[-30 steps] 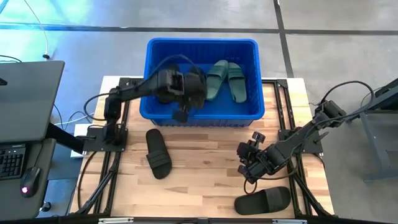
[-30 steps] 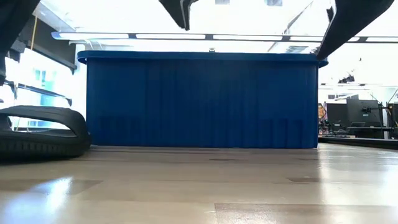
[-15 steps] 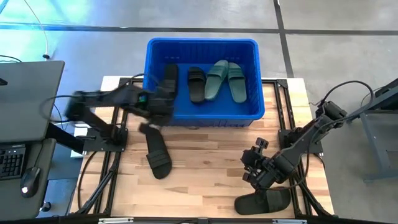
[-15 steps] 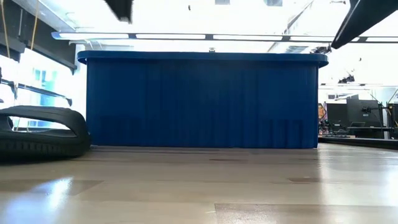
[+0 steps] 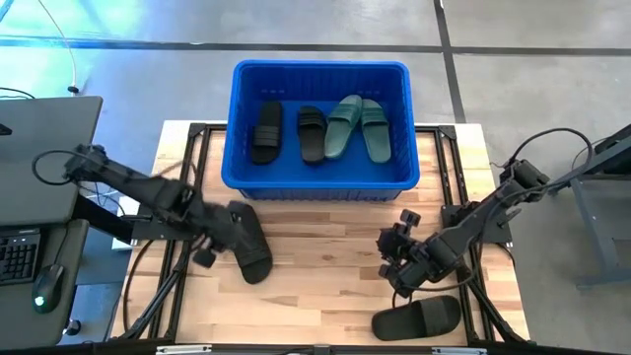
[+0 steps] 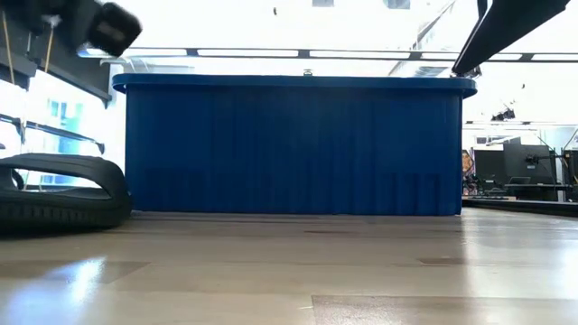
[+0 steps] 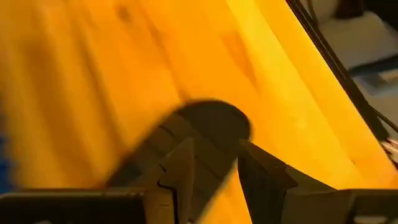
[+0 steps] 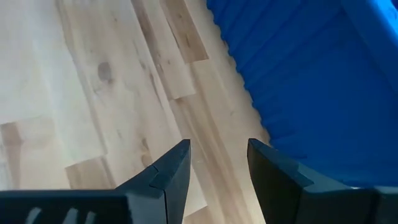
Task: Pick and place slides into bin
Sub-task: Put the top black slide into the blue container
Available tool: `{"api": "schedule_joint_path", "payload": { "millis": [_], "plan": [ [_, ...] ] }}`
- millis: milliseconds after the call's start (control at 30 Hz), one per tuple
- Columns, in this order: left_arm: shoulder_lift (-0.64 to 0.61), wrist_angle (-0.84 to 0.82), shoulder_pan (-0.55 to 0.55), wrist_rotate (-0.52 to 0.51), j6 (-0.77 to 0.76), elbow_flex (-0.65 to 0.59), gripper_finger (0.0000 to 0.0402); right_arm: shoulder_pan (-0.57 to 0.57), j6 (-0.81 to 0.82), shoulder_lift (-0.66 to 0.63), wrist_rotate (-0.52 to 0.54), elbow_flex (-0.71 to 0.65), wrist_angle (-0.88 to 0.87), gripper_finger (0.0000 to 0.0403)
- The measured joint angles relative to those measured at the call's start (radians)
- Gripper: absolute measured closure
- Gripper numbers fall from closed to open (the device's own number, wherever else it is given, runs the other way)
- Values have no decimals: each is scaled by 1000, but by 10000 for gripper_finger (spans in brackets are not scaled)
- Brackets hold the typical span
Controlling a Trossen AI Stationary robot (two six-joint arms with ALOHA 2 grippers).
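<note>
The blue bin [image 5: 320, 182] stands at the table's far middle and holds two black slides [image 5: 265, 131] and two green slides [image 5: 355, 126] lying on its floor. A third black slide [image 5: 250, 243] lies flat on the table left of centre; it also shows in the low view [image 6: 54, 194]. A fourth black slide [image 5: 417, 318] lies at the near right edge. My left gripper [image 5: 225, 235] is open at the third slide's left side, and the slide's rounded end [image 7: 208, 127] shows just beyond its fingers. My right gripper [image 5: 399, 261] is open and empty above the table, just beyond the fourth slide.
A desk with a keyboard [image 5: 20, 251] and mouse stands off the table's left side. Black frame rails [image 5: 182, 217] run along both table sides. Bare wood lies between the two slides on the table and in front of the bin wall [image 8: 298, 74].
My left gripper has swung from above the bin's left part toward the table's near left and come down beside the black slide on the table. A black slide now lies in the bin's left part, below where the gripper was.
</note>
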Motion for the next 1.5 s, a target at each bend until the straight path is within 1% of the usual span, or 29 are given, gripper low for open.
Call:
{"api": "schedule_joint_path", "payload": {
  "millis": [67, 167, 233, 400, 467, 600, 733, 900, 1000, 1100, 1200, 1300, 1433, 1500],
  "plan": [
    [10, 26, -33, -30, -52, -52, 291, -16, -15, 0, 0, 0, 0, 254],
    [35, 13, -46, -138, -104, -104, 291, -37, -24, 0, 0, 0, -1, 254],
    [54, 25, -46, -162, -120, -123, 291, -50, -50, 0, -4, 0, 0, 254],
    [82, 26, -42, -106, -121, -130, 291, -86, -136, 0, 1, 0, 6, 254],
    [83, 17, -42, -101, -131, -130, 291, -102, -171, 0, 3, 0, 6, 254],
    [97, 1, -42, -108, -177, -129, 291, -134, -210, 0, 2, 0, 9, 254],
    [117, -40, -42, -156, -226, -131, 291, -161, -225, 0, -1, 0, 12, 254],
    [122, -31, -41, -157, -238, -130, 291, -180, -292, 0, -3, 0, 31, 254],
    [122, -12, -9, -155, -246, -149, 291, -189, -328, 0, -5, 0, 52, 254],
    [123, 70, 31, -114, -257, -198, 291, -193, -366, 0, -6, 0, 73, 254],
    [123, 138, 66, -37, -236, -226, 291, -193, -380, 0, -6, 0, 80, 254],
    [122, 144, 86, 22, -222, -229, 291, -193, -396, 0, -7, 0, 83, 254],
    [124, 166, 105, 153, -214, -229, 291, -193, -397, 0, -7, 0, 84, 254],
    [124, 165, 104, 161, -214, -229, 291, -193, -393, 0, -7, 0, 84, 254]
  ]
}}
